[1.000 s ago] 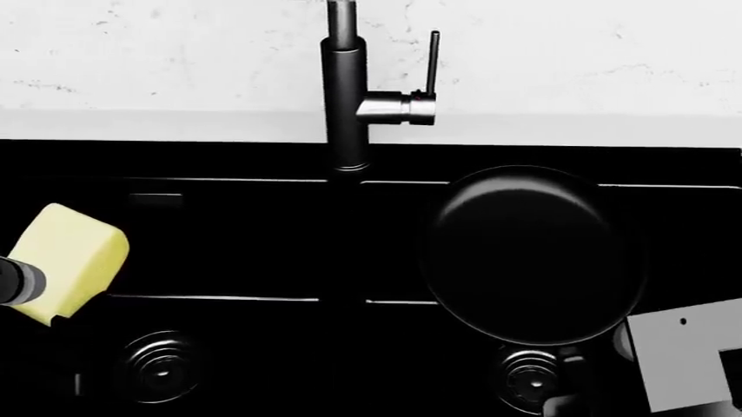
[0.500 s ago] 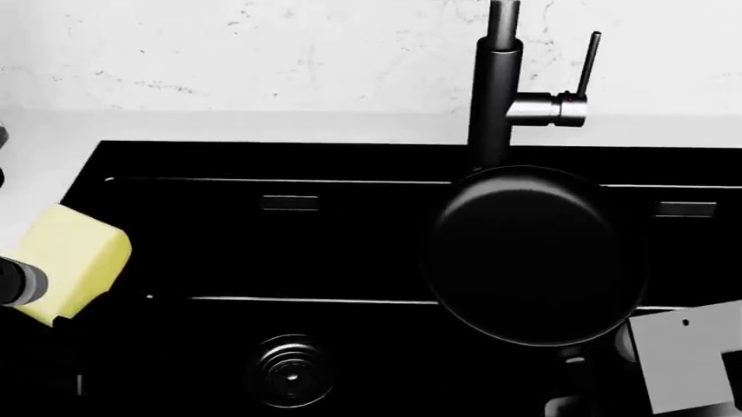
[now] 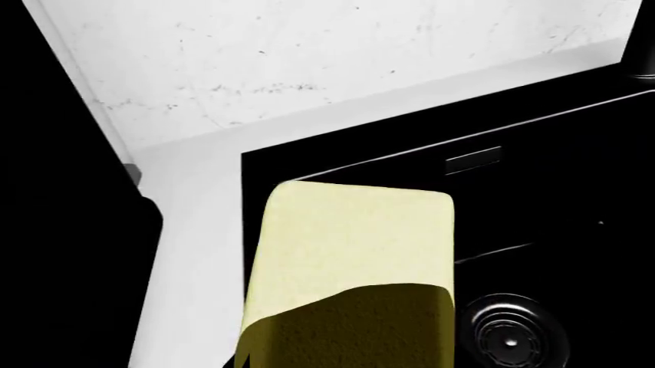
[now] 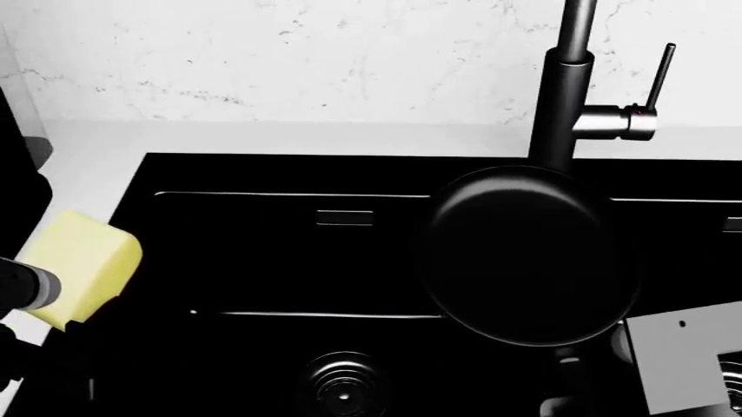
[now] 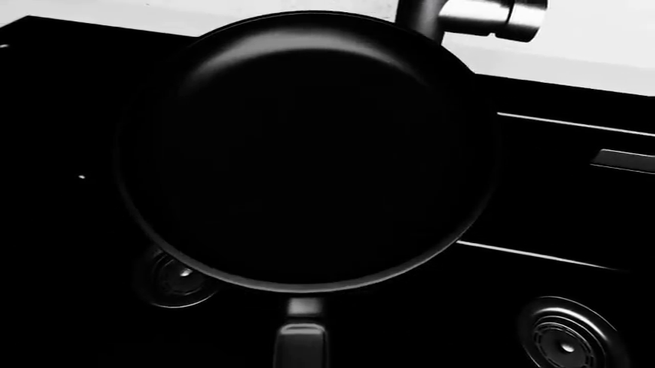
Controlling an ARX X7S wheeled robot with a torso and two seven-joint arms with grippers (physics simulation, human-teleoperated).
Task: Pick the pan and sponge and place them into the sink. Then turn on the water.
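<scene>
I have both picked but nothing placed: left gripper (image 4: pixel 47 291) clamped on the sponge (image 4: pixel 82 265) at the sink (image 4: pixel 232 178) edge, right holding the pan (image 4: pixel 527 256) over it, jaws unseen; tap (image 4: pixel 562 95) untouched.

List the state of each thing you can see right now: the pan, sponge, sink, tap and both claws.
pan: held up over the sink, not set down
sponge: held up at the sink's left edge
sink: basins dry, nothing lying in them
tap: no water running
left claw: shut on the sponge
right claw: fingers out of view, state unclear
</scene>
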